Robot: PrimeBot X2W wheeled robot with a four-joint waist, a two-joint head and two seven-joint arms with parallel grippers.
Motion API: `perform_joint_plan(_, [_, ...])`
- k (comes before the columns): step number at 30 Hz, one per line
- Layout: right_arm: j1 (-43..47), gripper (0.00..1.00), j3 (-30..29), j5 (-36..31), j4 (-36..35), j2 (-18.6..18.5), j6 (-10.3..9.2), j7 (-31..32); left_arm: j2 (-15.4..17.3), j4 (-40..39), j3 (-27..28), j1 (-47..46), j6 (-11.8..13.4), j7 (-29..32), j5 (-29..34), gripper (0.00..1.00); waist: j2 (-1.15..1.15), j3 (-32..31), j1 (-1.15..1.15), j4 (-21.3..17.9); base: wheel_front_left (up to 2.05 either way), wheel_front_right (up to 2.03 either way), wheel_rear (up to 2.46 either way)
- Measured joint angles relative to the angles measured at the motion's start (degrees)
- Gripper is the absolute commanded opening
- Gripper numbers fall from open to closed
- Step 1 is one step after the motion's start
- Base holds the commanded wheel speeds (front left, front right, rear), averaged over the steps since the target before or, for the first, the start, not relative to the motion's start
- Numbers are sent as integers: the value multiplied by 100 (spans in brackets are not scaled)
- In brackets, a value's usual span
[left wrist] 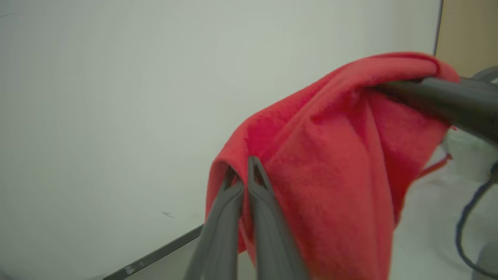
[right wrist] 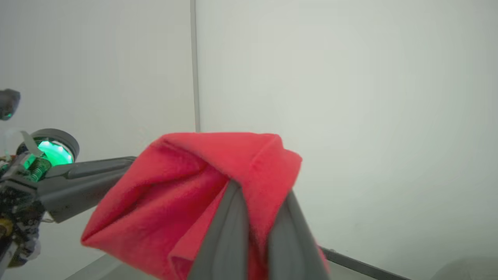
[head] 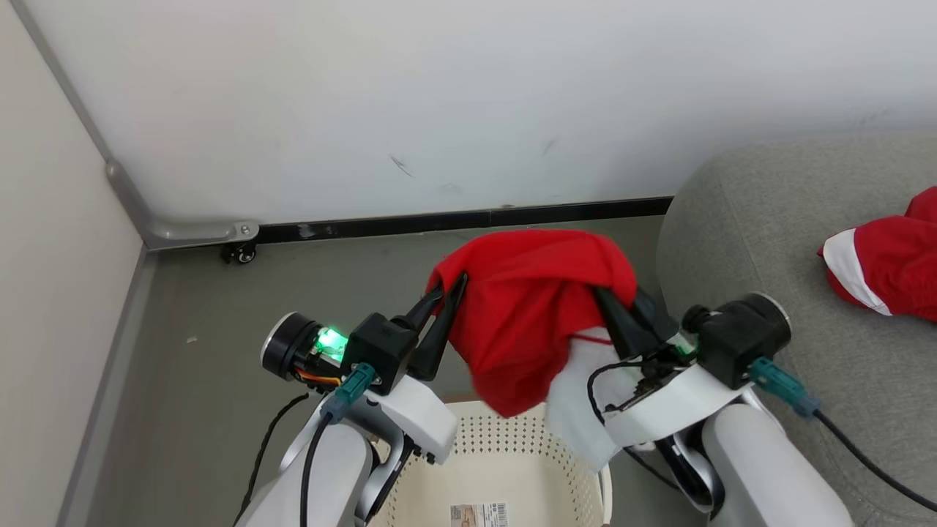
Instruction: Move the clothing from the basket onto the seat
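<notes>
Currently we hold one red garment (head: pixel 531 307) stretched between both arms, above the far end of the basket (head: pixel 505 454). Our left gripper (head: pixel 448 291) is pinched closed on the garment's left edge. Our right gripper (head: pixel 611 304) is clamped on its right edge, tips buried in cloth. The fabric sags between them; we cannot tell whether its lower end touches the rim. A second red garment (head: pixel 886 271), white-banded, lies on the seat (head: pixel 761 234), right of the basket.

garment (head: pixel 531 315) over basket (head: pixel 505 446) | seat (head: pixel 768 241) at right | second garment (head: pixel 889 271) on seat
</notes>
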Motion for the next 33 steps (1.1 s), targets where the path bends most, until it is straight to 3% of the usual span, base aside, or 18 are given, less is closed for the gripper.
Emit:
perform_joint_plan(1, [-1, 0, -67, 10, -80, 0, 0, 0, 7, 40, 4, 21, -24, -1, -20, 77, 0, -3, 0, -19, 0, 0, 0])
perform_joint_plan(2, [1, 0, -113, 9, -153, 0, 0, 0, 14, 52, 4, 48, -37, -3, -22, 100, 0, -7, 0, -36, 0, 0, 0])
perform_joint_plan(17, [505, 0, -1162, -167, -742, -416, 0, -5, 143, 178, 577, 409, 20, -144, -459, 100, 0, -133, 0, -162, 0, 0, 0])
perform_joint_plan(25, [955, 0, -1247, -318, -1000, -420, 0, -5, 133, -18, 778, 460, 70, -202, -558, 100, 0, -169, 0, -284, 0, 0, 0])
perform_joint_plan(33, [1427, 0, -1791, -396, -1329, -377, 0, -7, 120, -174, 790, 525, 68, -203, -558, 100, 0, -202, 0, -507, 0, 0, 0])
